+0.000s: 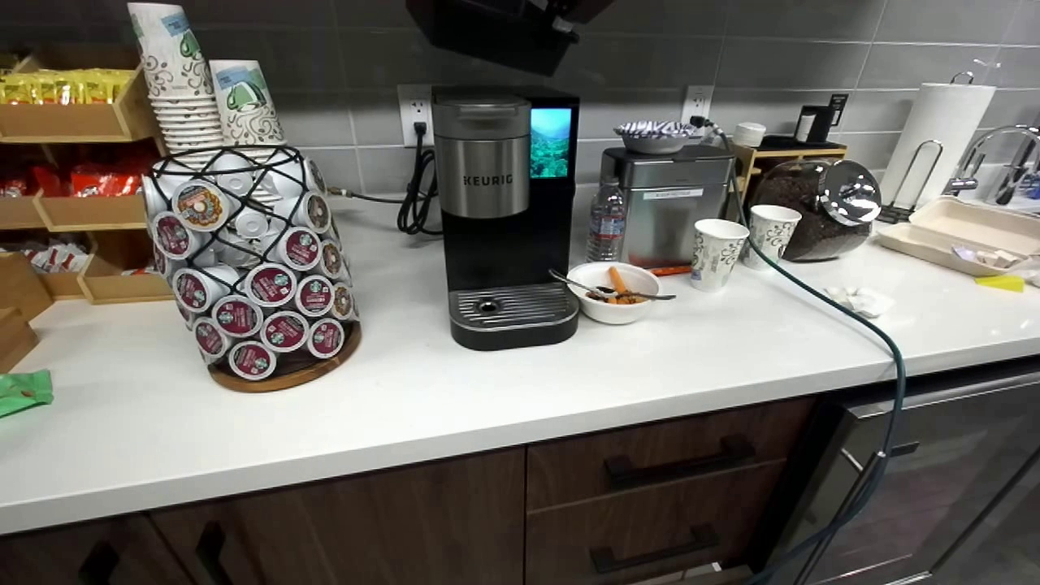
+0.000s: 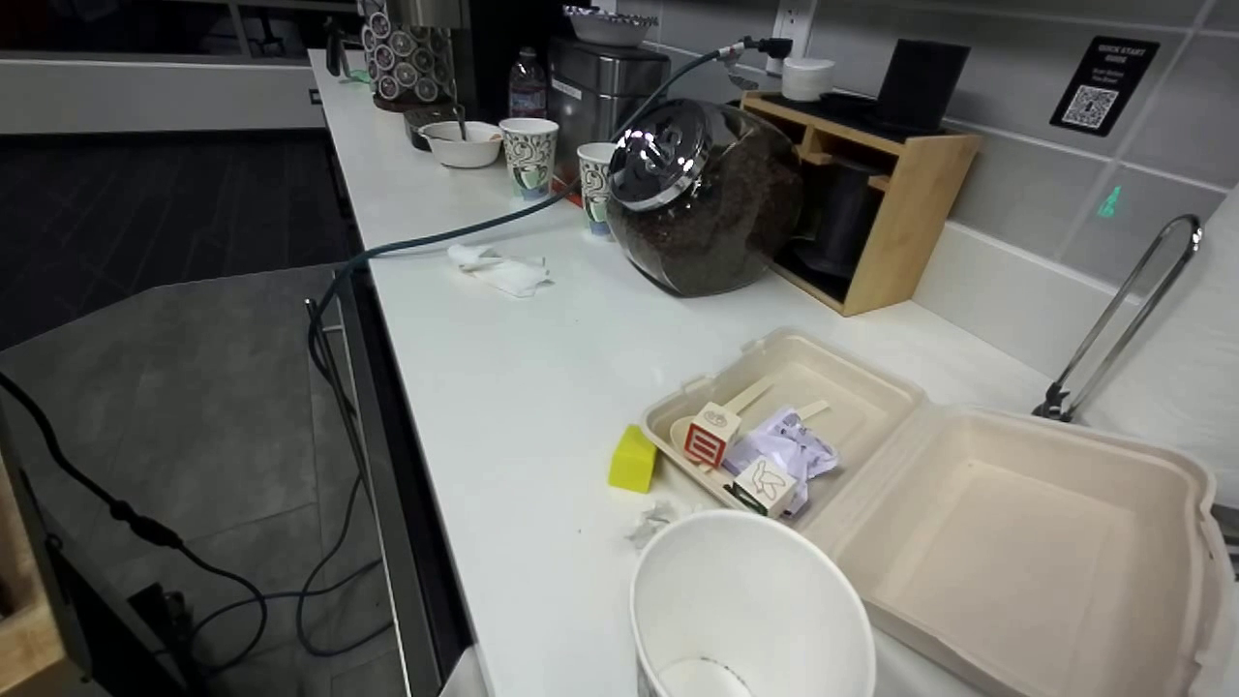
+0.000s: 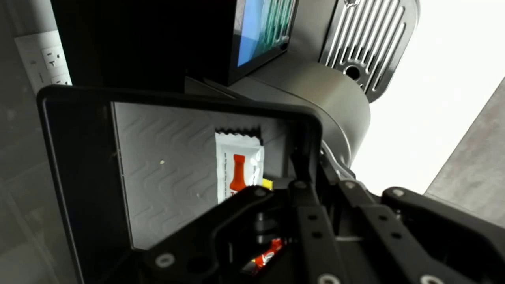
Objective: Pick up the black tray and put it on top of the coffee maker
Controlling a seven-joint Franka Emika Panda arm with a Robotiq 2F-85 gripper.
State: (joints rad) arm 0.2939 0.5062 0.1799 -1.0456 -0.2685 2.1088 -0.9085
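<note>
Closest to the lens, the Robotiq gripper (image 3: 321,175), nearly closed, pinches one wall of the black tray (image 3: 85,169), which reaches from the hand toward the tiled backsplash (image 3: 23,213), hanging above the Keurig coffee maker (image 1: 504,213), whose top, below the hand, probably invites lowering.

One shallow rectangular black tray (image 3: 85,165); one tall black coffee maker with a silver-grey front (image 1: 504,248). To its left: one black wire pod holder (image 1: 309,370), pods (image 1: 270,284) too crowded to count, and two stacks of printed paper cups (image 1: 166,61). To its right: one boxy silver machine (image 1: 673,207), two pale round bowls (image 1: 617,313), one clear plastic bottle (image 1: 606,226), two scroll-patterned cups (image 1: 717,260), one chrome-lidded glass jar (image 1: 790,199). Farther right: one open beige clamshell box (image 2: 1041,552), two pale printed cubes (image 2: 709,447), one yellow block (image 2: 632,460), one wide white cup (image 2: 750,590).
</note>
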